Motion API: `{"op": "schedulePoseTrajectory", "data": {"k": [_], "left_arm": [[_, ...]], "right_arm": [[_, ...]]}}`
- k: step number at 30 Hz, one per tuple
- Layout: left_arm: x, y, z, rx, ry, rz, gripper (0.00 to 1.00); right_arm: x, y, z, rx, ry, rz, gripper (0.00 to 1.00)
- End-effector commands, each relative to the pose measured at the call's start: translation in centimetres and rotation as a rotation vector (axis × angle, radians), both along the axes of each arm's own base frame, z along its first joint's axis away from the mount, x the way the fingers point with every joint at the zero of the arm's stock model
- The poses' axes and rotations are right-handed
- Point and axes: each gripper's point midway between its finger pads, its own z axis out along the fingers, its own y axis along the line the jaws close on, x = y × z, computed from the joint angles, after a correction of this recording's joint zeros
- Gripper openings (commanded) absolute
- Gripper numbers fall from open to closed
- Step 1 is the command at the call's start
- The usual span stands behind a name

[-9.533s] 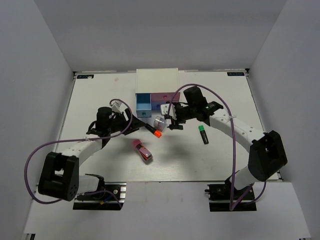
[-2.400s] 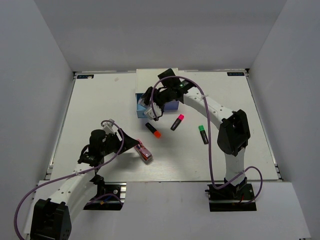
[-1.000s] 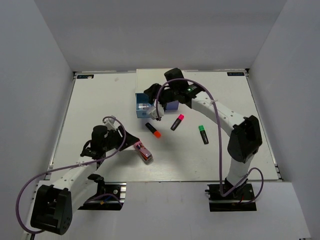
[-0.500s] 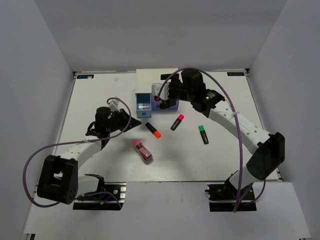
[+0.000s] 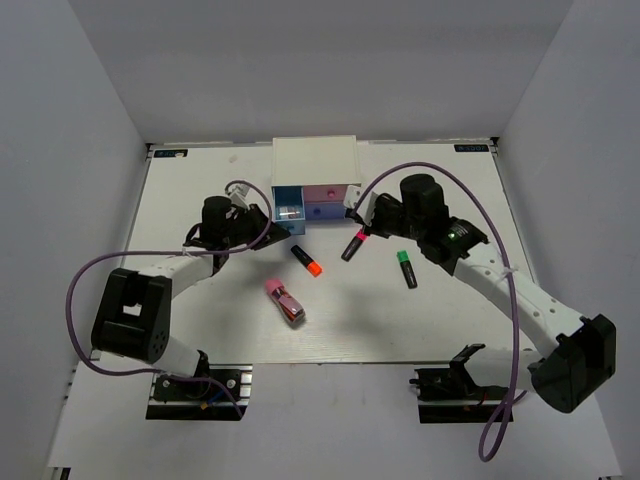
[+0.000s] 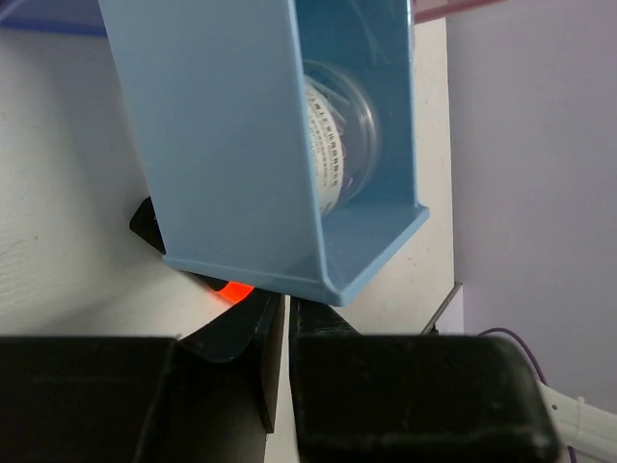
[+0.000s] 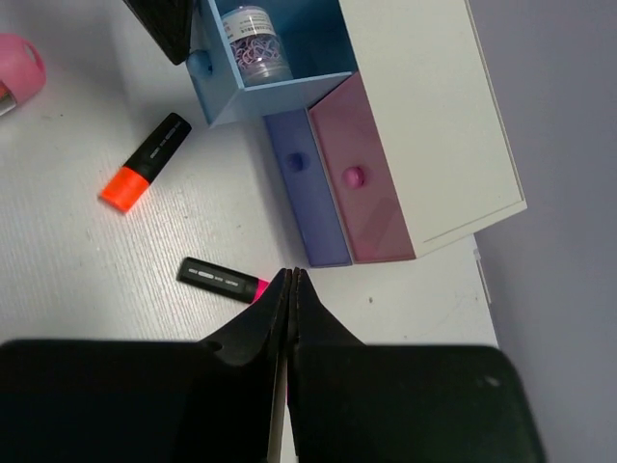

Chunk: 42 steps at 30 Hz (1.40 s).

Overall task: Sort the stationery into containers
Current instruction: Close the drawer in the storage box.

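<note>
Both jaws closed, nothing visibly held: left gripper (image 6: 280,313), right gripper (image 7: 289,289); jar (image 6: 337,130) (label illegible) in blue drawer (image 6: 212,135).

The approach to the front of the pulled-out blue drawer (image 5: 288,208) is obstructed by the left gripper (image 5: 268,230), fingers closed, just beside it. The pink marker (image 5: 352,247) is overhung by the closed right gripper (image 5: 358,222). Open passage is offered between the orange marker (image 5: 307,260) and the pink stapler-like piece (image 5: 284,300).

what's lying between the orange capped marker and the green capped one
The pink-capped marker lies between the orange-capped marker and the green-capped marker, touching neither. The top view shows this.
</note>
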Motion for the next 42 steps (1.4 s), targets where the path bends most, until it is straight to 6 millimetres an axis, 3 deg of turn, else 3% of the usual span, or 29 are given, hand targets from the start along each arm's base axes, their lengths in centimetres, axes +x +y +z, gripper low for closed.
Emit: {"op": "schedulePoseTrajectory", "data": {"k": [1,18,24,28,36,42], "left_arm": [[1.0,-0.4,1.4,-0.018,-0.045,0.003,0.19],[5.0,0.3,4.0,-0.015,-0.104,0.133,0.2],[7.1,1.0,2.9,0.01,-0.07,0.193,0.2],[8.1,1.0,3.2,0.011,-0.069,0.215,0.2],[9.4,1.6,2.0,0.035,-0.04,0.267,0.2],[10.5,1.6,2.7,0.029,-0.051,0.289,0.22]], "right_arm": [[-0.2,-0.3,1.5,0.085,-0.019,-0.02,0.0],[-1.0,-2.8,-0.1,0.117,0.022,-0.081,0.09],[-1.1,-3.2,-0.5,0.118,0.031,-0.091,0.18],[-1.2,-3.5,-1.2,0.114,0.044,-0.1,0.26],[-1.6,-3.8,-2.0,0.115,0.07,-0.098,0.3],[-2.0,-3.8,-2.2,0.121,0.079,-0.102,0.33]]}}
